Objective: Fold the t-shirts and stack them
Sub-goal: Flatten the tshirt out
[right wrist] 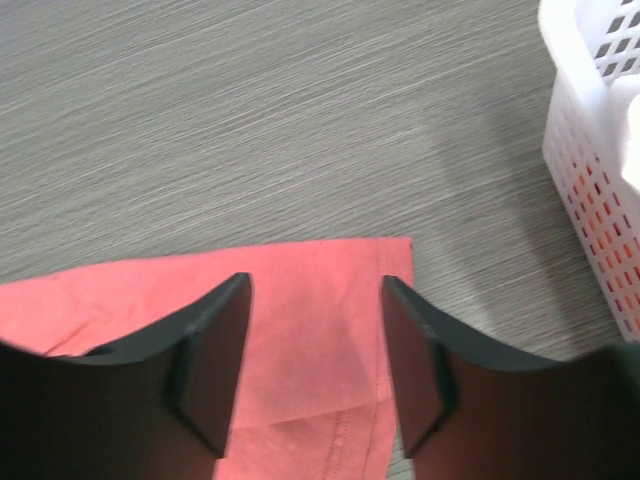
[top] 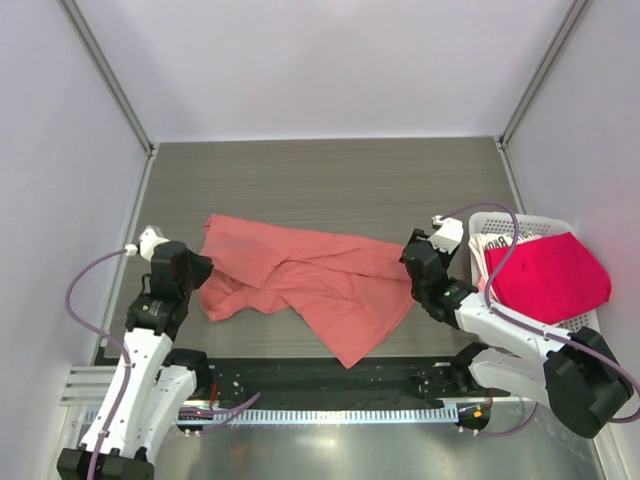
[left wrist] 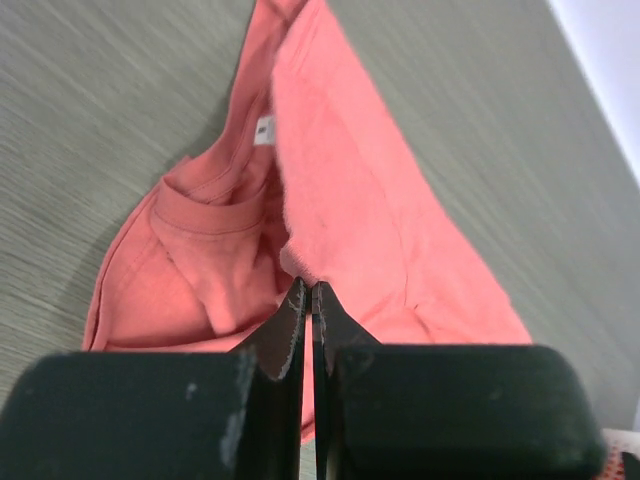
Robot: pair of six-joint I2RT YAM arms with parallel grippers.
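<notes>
Cloth dominates the overhead view: the salmon-coral t-shirt (top: 310,275) lies crumpled and spread across the middle of the grey table (top: 320,175), stretched between the two arms, with one pointed flap reaching toward the near edge. The left gripper (top: 200,268) sits at the shirt's left edge and the right gripper (top: 408,255) at its right edge. To the right stands a white lattice basket (top: 500,213), holding the crimson-pink t-shirt (top: 550,275) heaped on top and the white t-shirt (top: 495,248) with dark lettering showing at the basket's left side beneath it.

From the left wrist, the left gripper (left wrist: 308,300) has its fingers pressed together to a thin slit, and a raised fold of the salmon-coral t-shirt (left wrist: 350,220) runs up into their tips, pinched there. The ribbed collar (left wrist: 205,205) lies just left of the fingers, with a small white label (left wrist: 264,131) beyond it.

From the right wrist, the right gripper (right wrist: 315,285) is spread wide with nothing between its fingers (right wrist: 215,360). Below the gap lies a flat hemmed corner of the salmon-coral t-shirt (right wrist: 300,330) on the table (right wrist: 250,120). The basket (right wrist: 590,150) stands to the right, apart from the cloth.
</notes>
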